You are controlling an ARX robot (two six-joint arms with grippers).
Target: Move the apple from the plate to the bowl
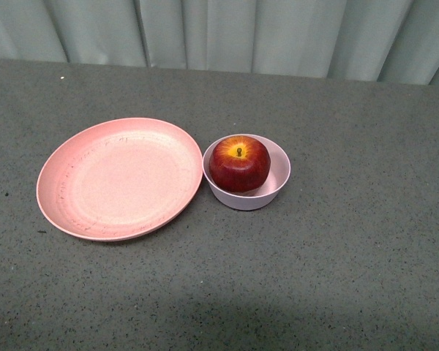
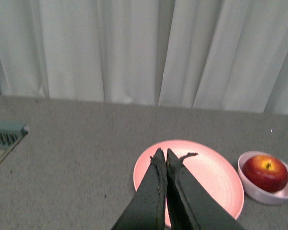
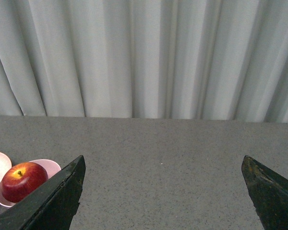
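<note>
The dark-red apple (image 1: 239, 164) rests stem-up inside the small pale bowl (image 1: 279, 180), which touches the right rim of the wide salmon-pink plate (image 1: 95, 183). The plate holds nothing. Neither arm shows in the front view. In the left wrist view my left gripper (image 2: 163, 154) is shut with nothing held, its tips over the plate (image 2: 216, 177); the apple (image 2: 265, 173) in the bowl (image 2: 249, 188) lies off to one side. In the right wrist view my right gripper (image 3: 163, 163) stands wide open above bare table, with the apple (image 3: 23, 181) and bowl (image 3: 50, 166) beside one finger.
A grey speckled tabletop (image 1: 351, 278) stretches all round the dishes. Pale pleated curtains (image 1: 227, 33) hang behind the table's far edge. A grey ribbed object (image 2: 5, 134) shows at the edge of the left wrist view.
</note>
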